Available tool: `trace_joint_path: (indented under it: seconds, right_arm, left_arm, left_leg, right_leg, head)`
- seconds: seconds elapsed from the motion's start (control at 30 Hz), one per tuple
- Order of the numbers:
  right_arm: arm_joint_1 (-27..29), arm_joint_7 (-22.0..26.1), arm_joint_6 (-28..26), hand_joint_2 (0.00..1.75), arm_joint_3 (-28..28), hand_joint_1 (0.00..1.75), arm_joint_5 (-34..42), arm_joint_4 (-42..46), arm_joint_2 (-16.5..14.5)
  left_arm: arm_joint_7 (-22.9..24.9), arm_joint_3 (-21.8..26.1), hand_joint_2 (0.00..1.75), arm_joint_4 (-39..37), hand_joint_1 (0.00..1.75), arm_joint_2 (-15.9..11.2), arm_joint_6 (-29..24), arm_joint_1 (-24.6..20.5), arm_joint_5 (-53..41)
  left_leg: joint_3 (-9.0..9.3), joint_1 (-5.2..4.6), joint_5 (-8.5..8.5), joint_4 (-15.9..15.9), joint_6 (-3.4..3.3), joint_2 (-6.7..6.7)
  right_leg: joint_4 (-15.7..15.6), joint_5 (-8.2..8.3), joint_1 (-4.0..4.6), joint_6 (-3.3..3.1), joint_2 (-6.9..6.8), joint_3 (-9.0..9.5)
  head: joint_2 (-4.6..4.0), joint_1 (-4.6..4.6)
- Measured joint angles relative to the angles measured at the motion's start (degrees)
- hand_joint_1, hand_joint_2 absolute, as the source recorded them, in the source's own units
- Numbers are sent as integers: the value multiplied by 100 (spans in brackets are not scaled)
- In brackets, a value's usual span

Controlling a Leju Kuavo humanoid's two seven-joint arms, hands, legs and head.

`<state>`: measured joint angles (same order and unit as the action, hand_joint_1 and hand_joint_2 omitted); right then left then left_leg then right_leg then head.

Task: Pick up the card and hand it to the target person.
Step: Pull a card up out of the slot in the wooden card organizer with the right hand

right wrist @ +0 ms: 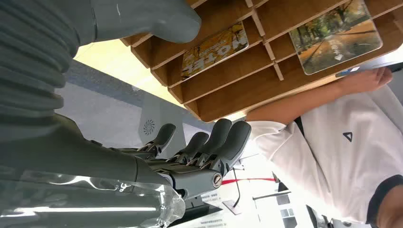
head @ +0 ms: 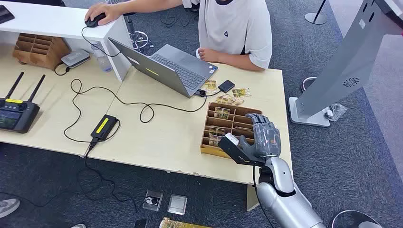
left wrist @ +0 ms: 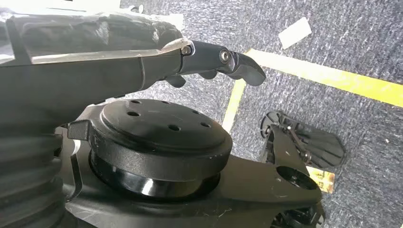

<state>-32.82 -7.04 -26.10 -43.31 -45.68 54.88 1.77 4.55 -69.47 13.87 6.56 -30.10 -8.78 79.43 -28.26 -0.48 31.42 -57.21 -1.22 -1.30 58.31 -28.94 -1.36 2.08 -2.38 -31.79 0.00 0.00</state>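
A wooden card rack (head: pixel 207 150) sits at the right end of the table, with picture cards (head: pixel 222 112) in its slots. More cards (head: pixel 231 99) lie loose on the table behind it. My right hand (head: pixel 263 137) hovers over the rack's near right corner, fingers spread, holding nothing. In the right wrist view its thumb (right wrist: pixel 157 19) and fingers (right wrist: pixel 216 142) flank the rack (right wrist: pixel 237 90), where a yellow "HOTEL" card (right wrist: pixel 216 49) and a park-scene card (right wrist: pixel 335 35) stand. A person in a white T-shirt (head: pixel 233 26) sits behind the table. My left hand (left wrist: pixel 228 61) hangs above the floor, empty.
An open laptop (head: pixel 166 69) stands left of the rack, with a power brick (head: pixel 103 126) and looping cables. A small black box (head: pixel 226 86) lies by the loose cards. A remote controller (head: pixel 16 114) and a second wooden rack (head: pixel 40 50) are far left. A grey kiosk stand (head: pixel 342 71) is beyond the table's right edge.
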Motion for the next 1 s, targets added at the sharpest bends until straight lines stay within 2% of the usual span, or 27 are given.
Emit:
trace_joint_path:
  seconds: [0.4,1.0]
  right_arm:
    - [-218,65,-34,175,-26,63,98,-519,-161]
    - [-417,320,-85,175,-185,67,155,-1297,-457]
  left_arm:
    - [131,-173,175,1,0,2,20,-59,-174]
    - [67,-124,175,3,0,13,-43,-61,-129]
  left_leg:
    - [2,0,-1,3,1,-1]
    - [4,3,-6,10,4,-3]
  right_leg:
    - [-1,1,-1,0,1,2]
    - [-8,7,3,-4,10,4]
  head:
    - [0,0]
    - [0,0]
